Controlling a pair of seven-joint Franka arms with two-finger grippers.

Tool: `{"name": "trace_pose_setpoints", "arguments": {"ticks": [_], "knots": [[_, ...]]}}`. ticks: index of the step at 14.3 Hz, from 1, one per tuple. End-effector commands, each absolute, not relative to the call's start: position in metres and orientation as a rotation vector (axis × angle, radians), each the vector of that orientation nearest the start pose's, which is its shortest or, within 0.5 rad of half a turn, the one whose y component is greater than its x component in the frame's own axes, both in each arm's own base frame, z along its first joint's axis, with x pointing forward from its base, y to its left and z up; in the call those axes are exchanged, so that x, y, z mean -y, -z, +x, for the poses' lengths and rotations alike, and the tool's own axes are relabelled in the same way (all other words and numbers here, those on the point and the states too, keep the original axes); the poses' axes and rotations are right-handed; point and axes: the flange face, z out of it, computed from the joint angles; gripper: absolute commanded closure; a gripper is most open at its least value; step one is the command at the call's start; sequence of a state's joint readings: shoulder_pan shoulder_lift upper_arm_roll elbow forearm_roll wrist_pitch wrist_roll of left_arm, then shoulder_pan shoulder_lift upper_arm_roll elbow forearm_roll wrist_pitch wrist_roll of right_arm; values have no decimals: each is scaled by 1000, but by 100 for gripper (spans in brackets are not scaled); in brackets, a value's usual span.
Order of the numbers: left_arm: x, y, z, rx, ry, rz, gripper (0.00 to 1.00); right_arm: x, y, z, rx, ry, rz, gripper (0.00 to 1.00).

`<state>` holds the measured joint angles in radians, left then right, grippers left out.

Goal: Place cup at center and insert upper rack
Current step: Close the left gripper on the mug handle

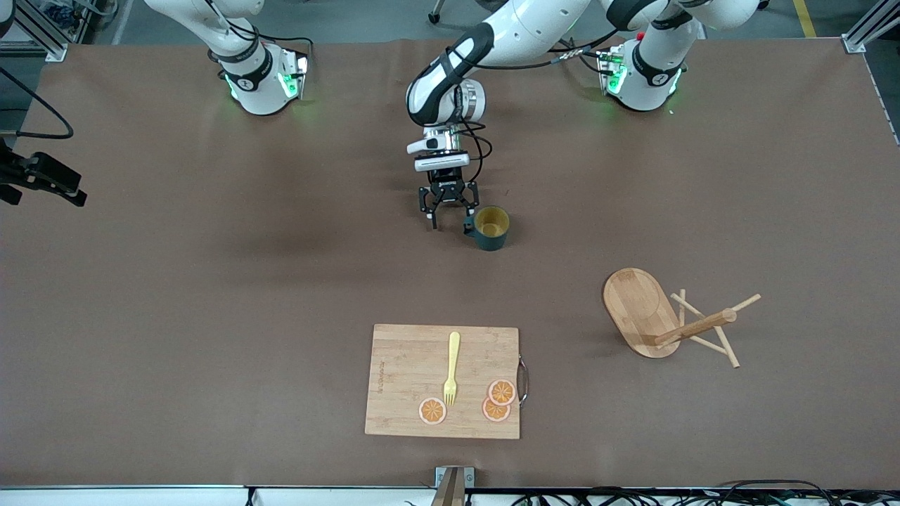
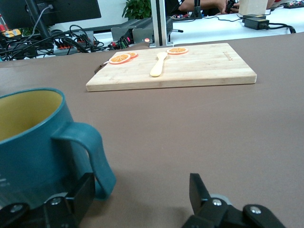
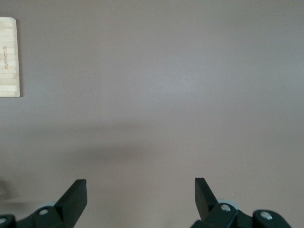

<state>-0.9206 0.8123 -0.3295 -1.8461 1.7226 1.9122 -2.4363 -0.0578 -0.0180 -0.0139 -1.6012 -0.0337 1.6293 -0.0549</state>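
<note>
Even overhead light, soft shadows, sharp focus, no glare.

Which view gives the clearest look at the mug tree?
The front view: the mug tree shows whole, standing upright toward the left arm's end of the table, oval base, post and pegs all visible. Neither wrist view shows it at all.

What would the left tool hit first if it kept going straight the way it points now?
Probably nothing soon: the left tool is open, the cup handle sits just beside one finger, and bare table lies ahead until the cutting board.
</note>
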Motion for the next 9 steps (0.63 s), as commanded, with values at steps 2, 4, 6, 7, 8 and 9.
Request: {"name": "trace_pose_setpoints", "arguments": {"ticks": [2,4,6,7,8,9], "knots": [[552,-96,273,-62,1615,-2582,12,36,-625,550,1,39,-3164,0],[551,-96,276,-67,1618,-2581,12,36,-625,550,1,42,-3164,0],[552,-97,279,-62,1620,-2581,12,37,-623,550,-2,34,-3164,0],[553,-97,279,-65,1615,-2591,12,37,-623,550,-2,34,-3164,0],[551,-97,282,-59,1610,-2592,13,37,-624,551,-2,37,-3164,0],[550,-96,282,-58,1608,-2591,15,37,-624,551,-2,39,-3163,0]]}}
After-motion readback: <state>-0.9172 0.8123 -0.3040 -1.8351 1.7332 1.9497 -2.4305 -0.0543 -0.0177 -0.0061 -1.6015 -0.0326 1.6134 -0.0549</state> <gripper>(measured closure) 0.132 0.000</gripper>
